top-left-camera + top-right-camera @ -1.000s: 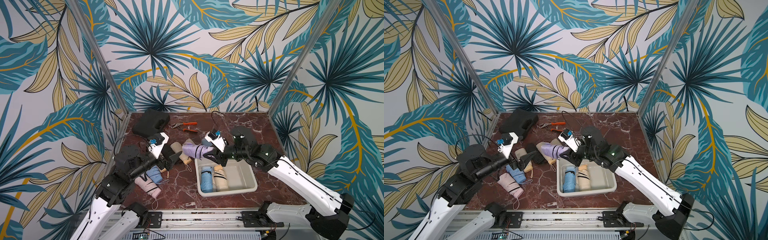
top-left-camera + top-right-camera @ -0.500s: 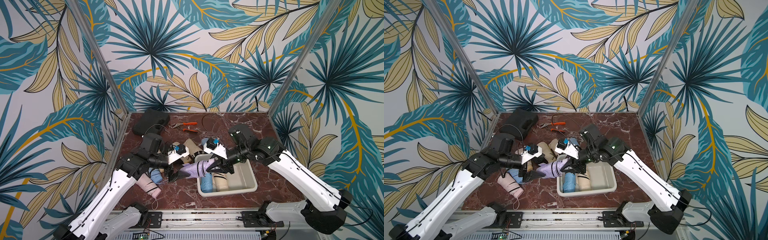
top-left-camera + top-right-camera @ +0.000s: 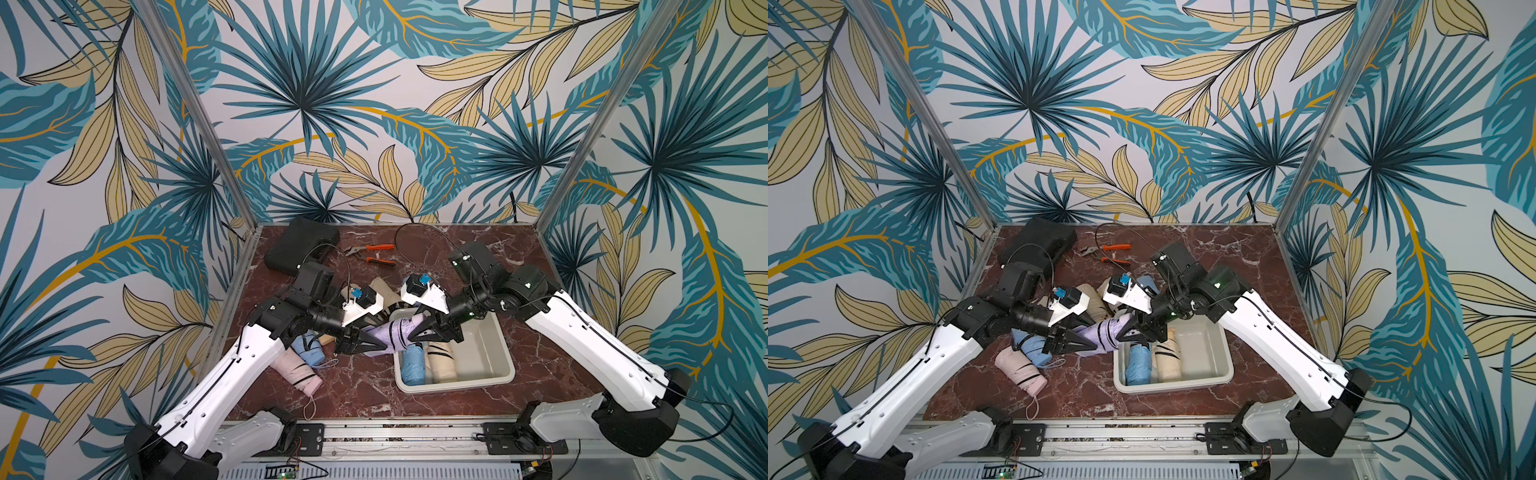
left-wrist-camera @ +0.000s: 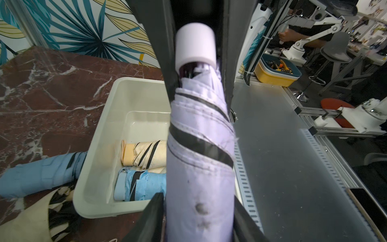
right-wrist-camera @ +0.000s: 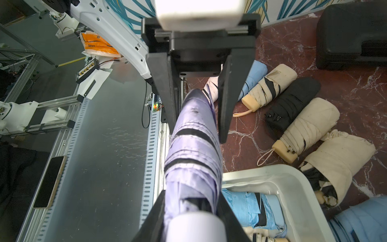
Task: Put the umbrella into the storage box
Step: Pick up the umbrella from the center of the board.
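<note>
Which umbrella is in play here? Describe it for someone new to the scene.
Start at the white storage box. Over its left edge the left gripper and right gripper meet, an umbrella between them. It alone is lilac with black stripes, and lifted.

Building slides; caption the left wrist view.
The left end effector and right end effector grip a lilac folded umbrella by the storage box holding a beige umbrella and a blue umbrella.
</note>
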